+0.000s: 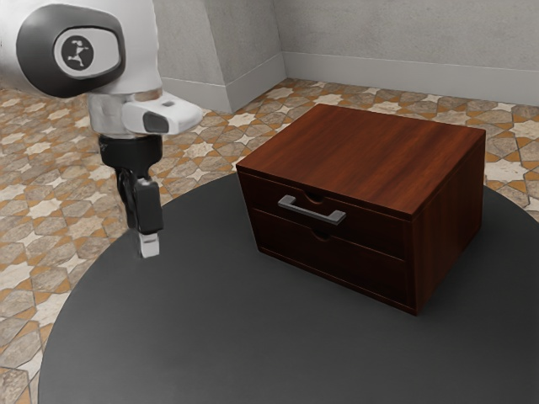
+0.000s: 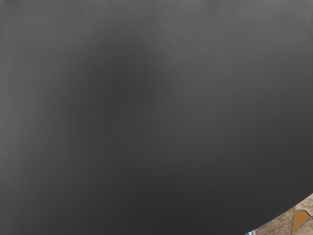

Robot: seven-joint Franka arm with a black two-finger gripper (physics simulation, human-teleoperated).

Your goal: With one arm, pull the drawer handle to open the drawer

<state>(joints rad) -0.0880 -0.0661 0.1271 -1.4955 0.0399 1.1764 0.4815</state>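
Observation:
A dark wooden cabinet point(image 1: 370, 189) stands on the round dark grey table point(image 1: 253, 337), toward the exterior view's right. It has two drawer fronts; the upper drawer point(image 1: 337, 220) carries a grey bar handle point(image 1: 312, 210) and sits flush with the cabinet, and the lower drawer point(image 1: 337, 263) is flush too. My gripper point(image 1: 150, 246) hangs pointing down over the table's left part, well to the left of the handle and slightly lower than it in the picture, touching nothing. Below my hand the wrist view looks onto the bare tabletop point(image 2: 146, 117).
Patterned tile floor point(image 1: 50, 185) surrounds the table, and a strip of it point(image 2: 293, 223) appears past the table's edge in the wrist view. Grey walls point(image 1: 404, 34) stand behind. Open tabletop lies between my gripper and the cabinet.

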